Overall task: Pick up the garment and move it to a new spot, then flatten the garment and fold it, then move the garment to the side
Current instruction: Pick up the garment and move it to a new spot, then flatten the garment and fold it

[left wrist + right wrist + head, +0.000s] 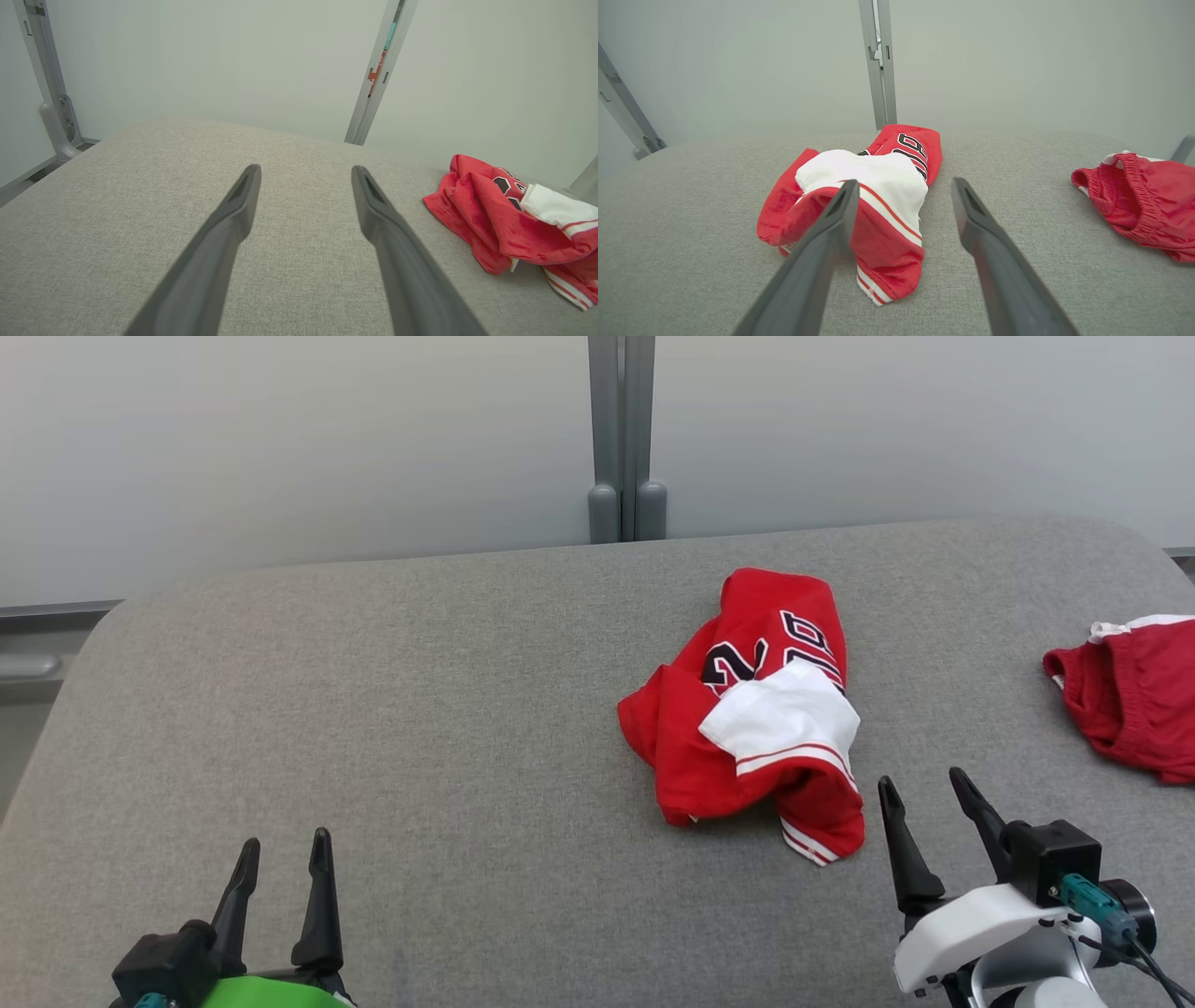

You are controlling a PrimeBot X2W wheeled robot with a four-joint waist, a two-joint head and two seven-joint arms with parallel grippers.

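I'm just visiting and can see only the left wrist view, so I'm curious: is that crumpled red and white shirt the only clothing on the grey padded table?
Observer: No. A second red garment with an elastic waistband lies apart from the crumpled red and white shirt, further to the robot's right.
Operator: Where is the other hand?
Observer: The right hand hangs open beside the shirt's near corner, apparently not touching.
Operator: Any print?
Observer: Large black numerals on its far fold.
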